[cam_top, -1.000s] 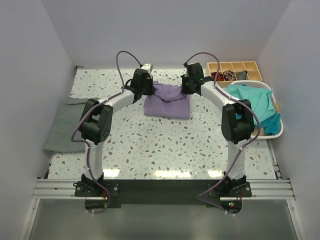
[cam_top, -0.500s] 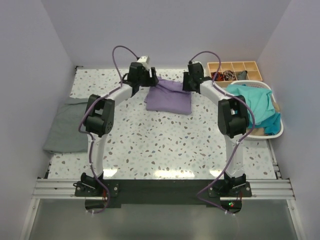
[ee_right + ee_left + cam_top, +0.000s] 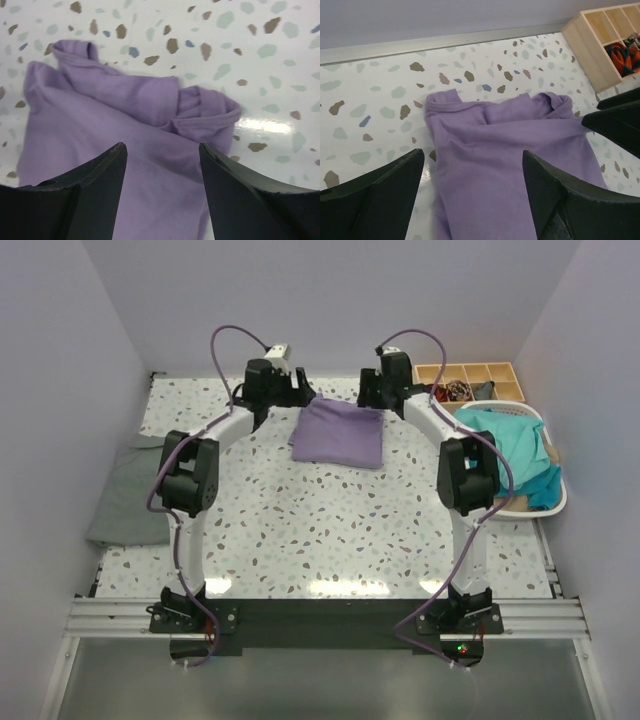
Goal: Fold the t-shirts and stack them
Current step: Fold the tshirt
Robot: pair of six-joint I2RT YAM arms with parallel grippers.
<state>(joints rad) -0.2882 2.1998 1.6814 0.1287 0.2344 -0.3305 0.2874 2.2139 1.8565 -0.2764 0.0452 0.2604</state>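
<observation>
We see a white terrazzo table (image 3: pixel 300 530) w/ brown, grey-green & blue flecks, boxed in by pale walls (image 3: pixel 330 300) on three sides. A metal strip (image 3: pixel 440 42) runs along its far edge. A rail (image 3: pixel 110 615) w/ both arm bases spans the near edge, w/ glare on the table just beyond it. At the far right corner sits a wooden tray (image 3: pixel 497 372), some compartments holding small dark & orange bits. Just nearer, at the right edge, a white basket (image 3: pixel 553 505) is heaped w/ teal shirts (image 3: pixel 510 445). A grey shirt (image 3: pixel 130 495) lies folded flat at the left edge, approx. mid-depth.

The purple shirt (image 3: pixel 338 432) lies at the table's ctr line, close to the far edge, folded into a rough rectangle & apart from the other cloth. Its near part looks smooth. The far edge is bunched, w/ a hem rolled at the far left corner & a cuff curled over at the far right one. Soft creases cross the top layer.

The left gripper (image 3: pixel 470 160) hangs over the shirt's far left corner, jaws spread wide, nothing btw them. The right gripper (image 3: pixel 161 147) is over the far right corner, jaws likewise apart & holding nothing. We can't tell if the fingertips touch the cloth.
</observation>
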